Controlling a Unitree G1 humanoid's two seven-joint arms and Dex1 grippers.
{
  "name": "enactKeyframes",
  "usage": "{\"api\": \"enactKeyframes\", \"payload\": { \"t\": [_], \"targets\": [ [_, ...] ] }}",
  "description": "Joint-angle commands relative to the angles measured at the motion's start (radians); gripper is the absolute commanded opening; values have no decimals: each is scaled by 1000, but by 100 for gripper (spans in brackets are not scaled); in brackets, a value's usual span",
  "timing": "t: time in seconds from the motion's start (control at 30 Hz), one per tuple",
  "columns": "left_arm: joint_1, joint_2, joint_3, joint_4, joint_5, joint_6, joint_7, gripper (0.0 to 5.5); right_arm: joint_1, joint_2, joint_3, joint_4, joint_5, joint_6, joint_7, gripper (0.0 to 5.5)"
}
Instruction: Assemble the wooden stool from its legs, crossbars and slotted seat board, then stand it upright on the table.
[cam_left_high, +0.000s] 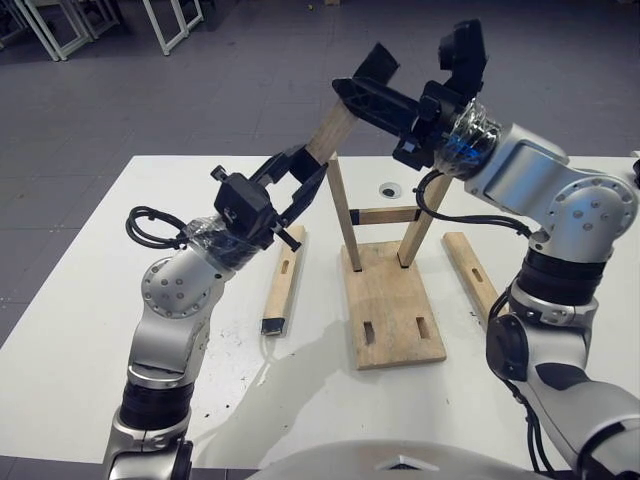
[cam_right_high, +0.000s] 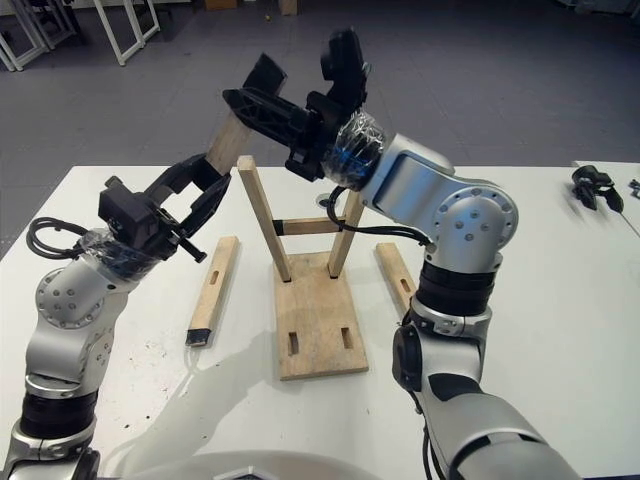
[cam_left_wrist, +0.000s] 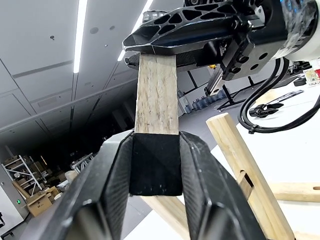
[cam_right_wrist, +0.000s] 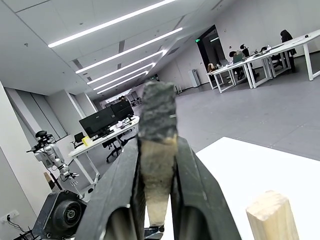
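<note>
A short wooden crossbar (cam_left_high: 335, 127) with black ends hangs tilted in the air above the table. My left gripper (cam_left_high: 300, 178) is shut on its lower black end (cam_left_wrist: 155, 164). My right gripper (cam_left_high: 372, 88) is shut on its upper end (cam_right_wrist: 157, 131). Below them the slotted seat board (cam_left_high: 395, 325) lies flat, with two legs (cam_left_high: 343, 215) (cam_left_high: 420, 228) standing in its far slots. Another crossbar (cam_left_high: 386, 215) joins those two legs. One loose leg (cam_left_high: 283, 282) lies left of the board and one (cam_left_high: 470, 272) lies right of it.
The white table (cam_left_high: 80, 270) has a round cable hole (cam_left_high: 389, 188) behind the stool parts. A small black object (cam_right_high: 595, 186) lies at the table's far right. Grey floor and white frames (cam_left_high: 170, 20) lie beyond the back edge.
</note>
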Motion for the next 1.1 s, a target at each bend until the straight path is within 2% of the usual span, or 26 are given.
{"api": "enactKeyframes", "payload": {
  "t": [0.03, 0.17, 0.23, 0.3, 0.4, 0.5, 0.6, 0.8, 1.0, 1.1],
  "targets": [
    [37, 5, 0, 58, 46, -43, -2, 199, -9, -56, -92, -12, 74, -19, -64, 42],
    [185, 36, 15, 173, 121, -151, -19, 200, 112, -208, -135, -83, 143, 52, -63, 42],
    [245, 43, 31, 226, 148, -201, -12, 200, 244, -340, -158, -120, 137, 107, 1, 42],
    [263, 36, 43, 250, 158, -222, 5, 200, 400, -471, -150, -137, 41, 113, 95, 42],
    [258, 28, 46, 267, 166, -231, 15, 200, 534, -579, -90, -112, -131, 27, 206, 42],
    [252, 23, 46, 277, 165, -226, 17, 200, 589, -589, -26, -30, -309, -101, 250, 42],
    [245, 17, 40, 281, 167, -217, 19, 200, 600, -538, 4, 46, -419, -186, 230, 42],
    [249, 6, 40, 278, 167, -203, 23, 200, 615, -475, 18, 140, -525, -249, 227, 41],
    [238, 0, 41, 289, 163, -196, 24, 200, 670, -465, 18, 160, -592, -262, 225, 41],
    [231, -1, 49, 296, 158, -193, 24, 200, 738, -426, -38, 75, -589, -214, 119, 41]
  ]
}}
